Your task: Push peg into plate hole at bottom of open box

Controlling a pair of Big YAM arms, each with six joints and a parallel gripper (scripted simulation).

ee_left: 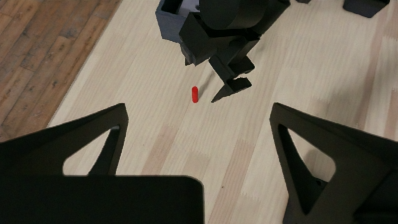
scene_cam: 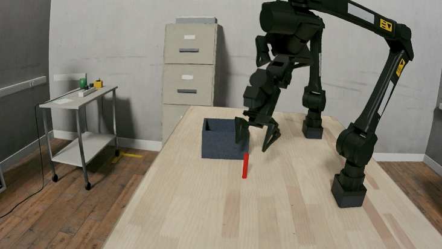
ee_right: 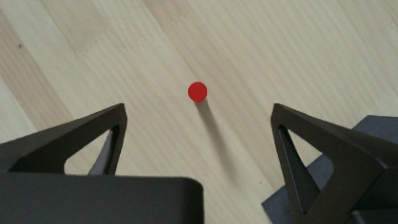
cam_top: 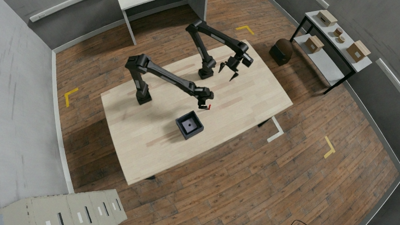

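Observation:
The red peg point(cam_top: 209, 107) point(scene_cam: 245, 165) point(ee_left: 195, 95) point(ee_right: 197, 92) stands upright on the table, held by nothing, beside the box. The dark blue open box point(cam_top: 195, 133) point(scene_cam: 224, 145) point(ee_left: 170, 25) point(ee_right: 277, 204) has a grey plate point(cam_top: 193, 128) at its bottom, with a dark hole point(cam_top: 189, 124) near the plate's middle. The hole is hidden in the exterior view. My right gripper point(cam_top: 204, 107) point(scene_cam: 250, 147) point(ee_right: 198, 111) is open above the peg, pointing down, with the peg's top end between its fingers in the right wrist view. My left gripper point(cam_top: 224, 76) point(ee_left: 199, 110) is open and empty, high over the table.
The box stands close to the right gripper. In the left wrist view the right arm point(ee_left: 230, 37) hides part of the box. In the exterior view the two arms overlap. The table's front edge point(cam_top: 212, 148) lies beyond the box. A cabinet point(scene_cam: 189, 55) and a cart point(scene_cam: 81, 103) stand off the table.

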